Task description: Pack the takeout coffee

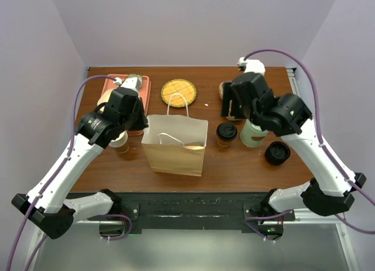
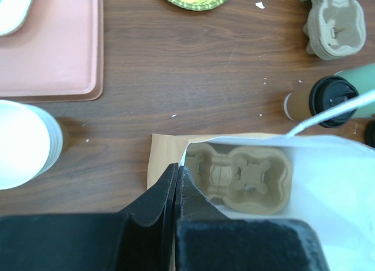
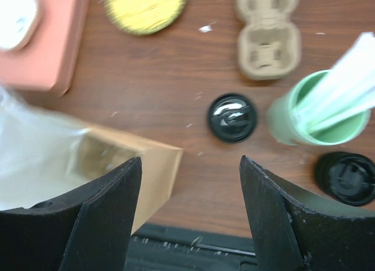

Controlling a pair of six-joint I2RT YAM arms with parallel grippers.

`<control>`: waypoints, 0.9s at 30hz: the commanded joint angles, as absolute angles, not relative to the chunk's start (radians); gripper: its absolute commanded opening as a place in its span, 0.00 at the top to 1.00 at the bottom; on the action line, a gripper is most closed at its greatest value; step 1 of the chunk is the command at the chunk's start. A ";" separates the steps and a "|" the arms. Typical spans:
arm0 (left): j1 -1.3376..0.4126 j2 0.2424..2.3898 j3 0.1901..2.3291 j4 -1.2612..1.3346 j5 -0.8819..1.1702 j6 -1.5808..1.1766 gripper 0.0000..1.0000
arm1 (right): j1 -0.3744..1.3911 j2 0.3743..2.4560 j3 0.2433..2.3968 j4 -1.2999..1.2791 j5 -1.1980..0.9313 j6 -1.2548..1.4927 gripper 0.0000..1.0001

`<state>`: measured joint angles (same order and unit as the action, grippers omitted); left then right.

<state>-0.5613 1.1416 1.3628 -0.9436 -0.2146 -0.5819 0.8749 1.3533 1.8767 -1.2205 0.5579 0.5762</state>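
- Jaws of the right gripper (image 3: 190, 163) stand wide apart and empty, above the coffee cup (image 1: 226, 136).
- Cup stands upright between the paper bag (image 1: 176, 148) and the green straw cup (image 1: 253, 134).
- Left gripper (image 2: 177, 172) is pinched on the bag's rim.
- Paper wall probably crushes and the black lid (image 3: 232, 117) looks slick, so clasp gently below the lid.

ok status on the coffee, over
Left gripper shut on paper bag rim. Right gripper open, empty. Takeout coffee lidded, upright, outside the bag. Green straw cup stands close beside it.
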 commanded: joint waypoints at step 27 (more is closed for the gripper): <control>-0.535 1.101 1.342 -0.968 -0.089 -0.442 0.49 | 0.497 1.606 1.582 -0.985 0.103 0.224 0.27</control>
